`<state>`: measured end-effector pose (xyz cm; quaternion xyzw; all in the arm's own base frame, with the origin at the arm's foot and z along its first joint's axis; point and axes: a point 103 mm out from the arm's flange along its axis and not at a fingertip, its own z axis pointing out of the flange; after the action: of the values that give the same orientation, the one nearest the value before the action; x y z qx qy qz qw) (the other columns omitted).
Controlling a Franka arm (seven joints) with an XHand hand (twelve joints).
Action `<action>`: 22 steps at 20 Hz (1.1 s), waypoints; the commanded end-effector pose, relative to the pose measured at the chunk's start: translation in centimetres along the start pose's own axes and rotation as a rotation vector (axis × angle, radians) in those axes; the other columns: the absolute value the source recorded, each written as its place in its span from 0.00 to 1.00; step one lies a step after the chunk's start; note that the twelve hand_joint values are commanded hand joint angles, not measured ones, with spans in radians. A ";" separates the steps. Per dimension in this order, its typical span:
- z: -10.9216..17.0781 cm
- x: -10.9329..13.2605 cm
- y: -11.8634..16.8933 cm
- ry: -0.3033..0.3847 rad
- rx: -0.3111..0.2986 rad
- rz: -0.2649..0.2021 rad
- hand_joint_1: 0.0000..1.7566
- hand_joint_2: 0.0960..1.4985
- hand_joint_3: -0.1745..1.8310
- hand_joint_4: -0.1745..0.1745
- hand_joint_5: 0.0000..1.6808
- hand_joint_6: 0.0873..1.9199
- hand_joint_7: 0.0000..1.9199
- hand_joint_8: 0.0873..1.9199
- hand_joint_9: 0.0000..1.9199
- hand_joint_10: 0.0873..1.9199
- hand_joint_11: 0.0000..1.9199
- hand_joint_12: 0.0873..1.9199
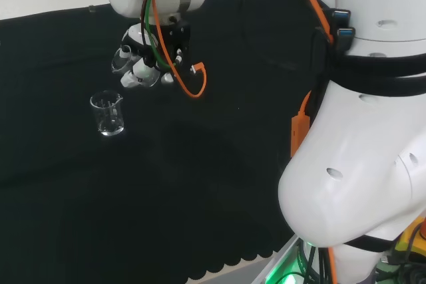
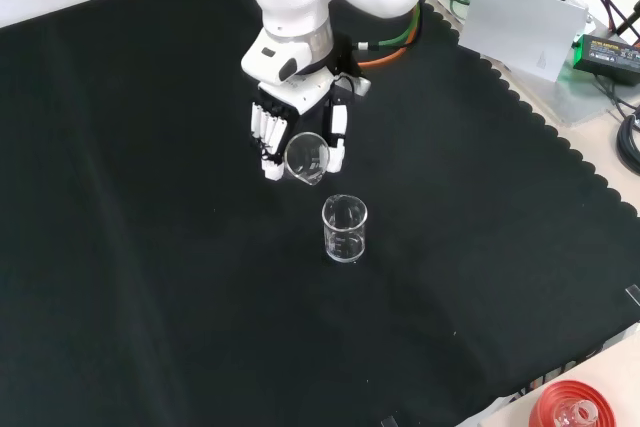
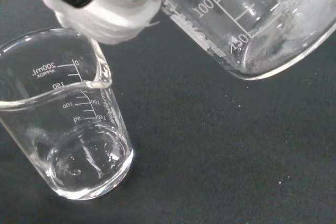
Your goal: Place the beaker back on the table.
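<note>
Head view: hand (image 1: 143, 64) hanging above the black cloth (image 1: 200, 184), below the white wrist link, fingers curled around a clear beaker (image 1: 122, 58) held tilted and clear of the cloth. Second beaker (image 1: 108, 113) upright on the cloth, just below and a little left of the hand, apart from it. Orange cable (image 1: 195, 81) looping out on the hand's right side.

Front view: hand (image 2: 298, 137) coming down from the top, fingers on one side and thumb on the other side of the held beaker (image 2: 306, 158), closed around it. Held beaker tipped so that its round end faces the camera, raised off the cloth (image 2: 150, 277). Standing beaker (image 2: 345, 230) upright on the cloth just below and slightly right of the hand, close to the held one but not touching it. Whether either beaker holds any liquid cannot be told here.

Wrist view: blurred white part of the hand (image 3: 105, 11) with black cables close to the lens. Base and graduated wall of the held beaker (image 3: 252, 24) seen large, tilted, with the cloth (image 3: 210, 156) visible beneath it and no contact. Standing beaker (image 3: 68, 124) upright on the cloth beside it, spout and printed scale showing, looking empty.
</note>
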<state>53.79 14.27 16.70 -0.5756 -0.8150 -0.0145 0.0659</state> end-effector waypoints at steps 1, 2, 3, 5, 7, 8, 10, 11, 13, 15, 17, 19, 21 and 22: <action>0.5 -1.8 0.5 0.060 -0.034 -0.026 0.74 0.70 0.00 0.06 0.69 0.29 0.71 0.27 0.69 0.44 0.55 0.42; 0.6 -2.0 0.5 0.067 -0.038 -0.025 0.74 0.70 0.00 0.06 0.69 0.29 0.71 0.27 0.69 0.44 0.55 0.42; 0.7 -2.1 0.6 0.073 -0.042 -0.024 0.74 0.70 0.00 0.07 0.69 0.29 0.71 0.27 0.69 0.44 0.55 0.42; 1.1 -2.4 0.8 0.098 -0.052 -0.026 0.74 0.70 0.00 0.07 0.69 0.29 0.71 0.27 0.69 0.44 0.55 0.42; 1.5 -2.9 1.0 0.128 -0.060 -0.025 0.74 0.70 0.00 0.07 0.69 0.29 0.71 0.27 0.69 0.44 0.55 0.42; 1.6 -3.2 1.1 0.143 -0.067 -0.029 0.74 0.70 0.00 0.07 0.69 0.29 0.71 0.27 0.69 0.44 0.55 0.42; 1.7 -3.6 1.3 0.170 -0.081 -0.035 0.74 0.70 0.00 0.07 0.69 0.29 0.71 0.27 0.69 0.44 0.55 0.42; 1.7 -3.7 1.3 0.183 -0.088 -0.038 0.74 0.70 0.00 0.07 0.69 0.29 0.71 0.27 0.69 0.44 0.55 0.42; 1.7 -3.8 1.4 0.209 -0.092 -0.047 0.74 0.70 0.00 0.04 0.69 0.32 0.68 0.30 0.69 0.44 0.55 0.42; 1.9 -3.8 1.6 0.244 -0.094 -0.052 0.74 0.72 0.00 0.01 0.68 0.36 0.64 0.35 0.69 0.44 0.55 0.42; 2.0 -3.9 1.6 0.265 -0.097 -0.051 0.74 0.72 0.00 0.00 0.68 0.37 0.62 0.36 0.69 0.44 0.55 0.42; 2.2 -3.9 1.5 0.279 -0.093 -0.040 0.74 0.72 0.00 0.00 0.68 0.37 0.62 0.37 0.68 0.44 0.55 0.42; 2.6 -4.0 1.3 0.309 -0.091 -0.032 0.74 0.72 0.00 0.00 0.68 0.37 0.62 0.37 0.68 0.44 0.55 0.42; 2.8 -4.1 1.2 0.321 -0.089 -0.029 0.74 0.72 0.00 0.00 0.68 0.37 0.62 0.37 0.68 0.44 0.55 0.42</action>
<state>56.21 11.27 14.09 -0.5560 -0.8083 -0.1293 0.1439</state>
